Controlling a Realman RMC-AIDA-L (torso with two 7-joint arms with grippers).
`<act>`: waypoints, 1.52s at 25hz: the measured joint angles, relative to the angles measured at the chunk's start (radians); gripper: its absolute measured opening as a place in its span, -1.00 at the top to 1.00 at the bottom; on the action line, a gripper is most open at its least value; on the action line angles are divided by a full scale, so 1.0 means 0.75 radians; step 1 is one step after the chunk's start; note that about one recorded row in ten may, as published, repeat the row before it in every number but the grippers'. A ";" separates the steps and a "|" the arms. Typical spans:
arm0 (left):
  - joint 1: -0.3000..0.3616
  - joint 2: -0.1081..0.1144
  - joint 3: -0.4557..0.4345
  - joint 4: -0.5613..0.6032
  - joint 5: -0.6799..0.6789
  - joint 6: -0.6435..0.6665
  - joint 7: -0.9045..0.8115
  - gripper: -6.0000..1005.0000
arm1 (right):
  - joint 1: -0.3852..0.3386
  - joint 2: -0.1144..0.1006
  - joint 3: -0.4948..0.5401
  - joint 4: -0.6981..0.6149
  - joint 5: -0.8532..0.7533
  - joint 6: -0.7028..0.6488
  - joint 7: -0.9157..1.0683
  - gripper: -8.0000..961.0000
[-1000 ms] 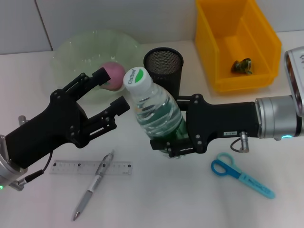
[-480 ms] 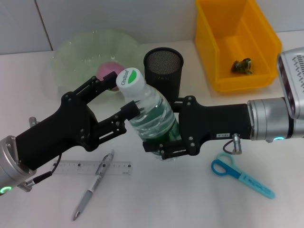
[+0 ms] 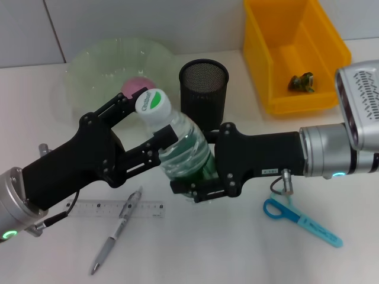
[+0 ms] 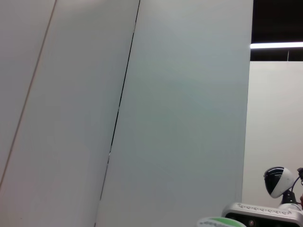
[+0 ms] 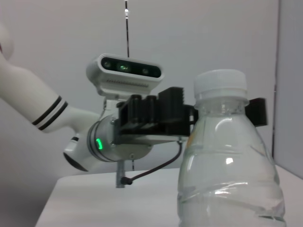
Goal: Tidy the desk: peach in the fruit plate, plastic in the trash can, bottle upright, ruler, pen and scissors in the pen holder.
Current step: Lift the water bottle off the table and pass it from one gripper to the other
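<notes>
Currently mid-handover, by the look of it: water bottle point(image 3: 180, 145) gripped low on its body by the right pincer point(image 3: 198, 189), held above the desk point(image 3: 237, 248) just in front of the mesh pen holder point(image 3: 203, 89), cap tilted toward the robot's left. Left pincer point(image 3: 145, 121) spread wide around the neck and cap, one finger behind, one in front, not yet clamped. Risks from here: closing on the smooth cap and slipping off; releasing the right grip too soon, dropping the bottle onto the pen point(image 3: 115, 232) and ruler point(image 3: 112, 208) below; swinging the base into the pen holder. Elsewhere: peach point(image 3: 133, 86) already in the fruit plate point(image 3: 89, 65), plastic scrap point(image 3: 301, 81) in the yellow trash can point(image 3: 260, 53), scissors point(image 3: 299, 220) flat on the desk.
</notes>
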 joint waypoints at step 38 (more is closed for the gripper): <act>-0.026 -0.001 -0.012 -0.044 -0.002 0.009 -0.017 -0.63 | 0.103 0.007 -0.056 0.129 0.012 0.036 -0.059 -0.61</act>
